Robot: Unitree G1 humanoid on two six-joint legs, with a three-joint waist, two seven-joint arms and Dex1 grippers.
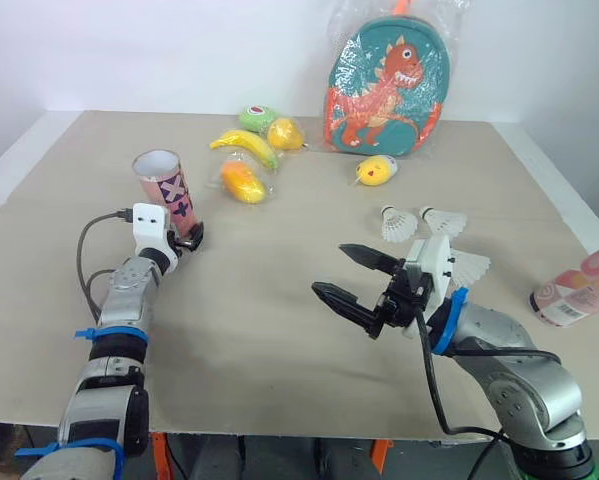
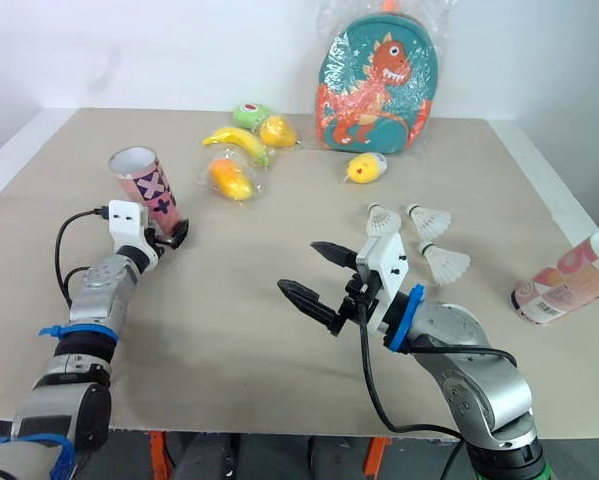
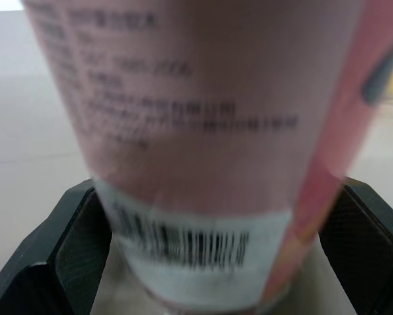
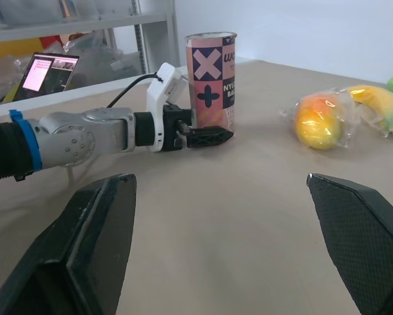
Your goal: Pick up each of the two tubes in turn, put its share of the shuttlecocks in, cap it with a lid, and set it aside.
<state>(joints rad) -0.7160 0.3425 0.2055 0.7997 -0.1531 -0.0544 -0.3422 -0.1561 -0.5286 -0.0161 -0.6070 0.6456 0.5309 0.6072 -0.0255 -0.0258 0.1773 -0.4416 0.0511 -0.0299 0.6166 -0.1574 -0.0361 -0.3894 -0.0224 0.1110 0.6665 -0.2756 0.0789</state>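
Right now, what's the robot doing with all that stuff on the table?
It is only at the start of its packing job. Its left gripper has its fingers open around the bottom of one upright tube, which stands open on the table. Its right gripper hangs open over the table, holding nothing, near three loose shuttlecocks. The second tube stands upright at the table's right edge.

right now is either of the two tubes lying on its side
No, the tube on the robot's far right stands upright; the other tube stands upright too, between the left hand's open fingers.
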